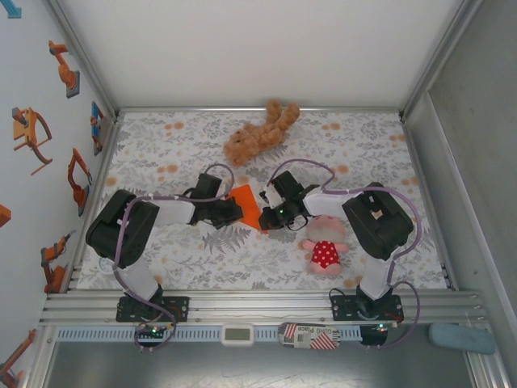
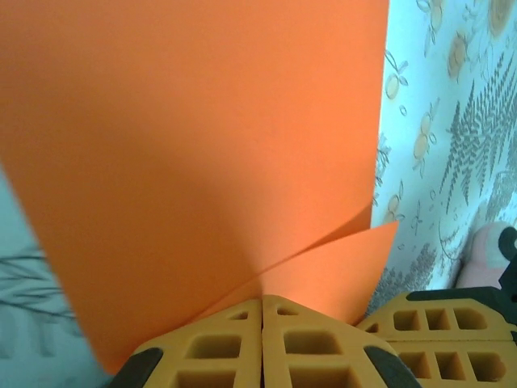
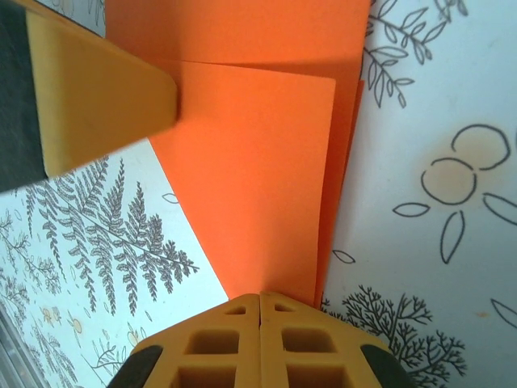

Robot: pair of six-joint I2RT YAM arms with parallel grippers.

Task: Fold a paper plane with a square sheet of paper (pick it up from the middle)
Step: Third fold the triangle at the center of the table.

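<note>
The orange sheet of paper (image 1: pixel 248 204) lies folded between my two grippers near the middle of the patterned table (image 1: pixel 161 162). In the left wrist view the paper (image 2: pixel 202 137) shows two layers that meet at my left gripper (image 2: pixel 262 302), whose shut jaws press on top of the paper. My right gripper (image 3: pixel 259 297) is shut on the paper (image 3: pixel 258 162) from the opposite side, where a folded flap lies over a second layer. The left gripper's finger (image 3: pixel 89 89) reaches in at the top left of the right wrist view.
A brown plush bear (image 1: pixel 260 132) lies behind the grippers. A pink doll in a red dress (image 1: pixel 325 251) lies just in front of the right arm, close to its wrist. White walls close in the table on the left, back and right.
</note>
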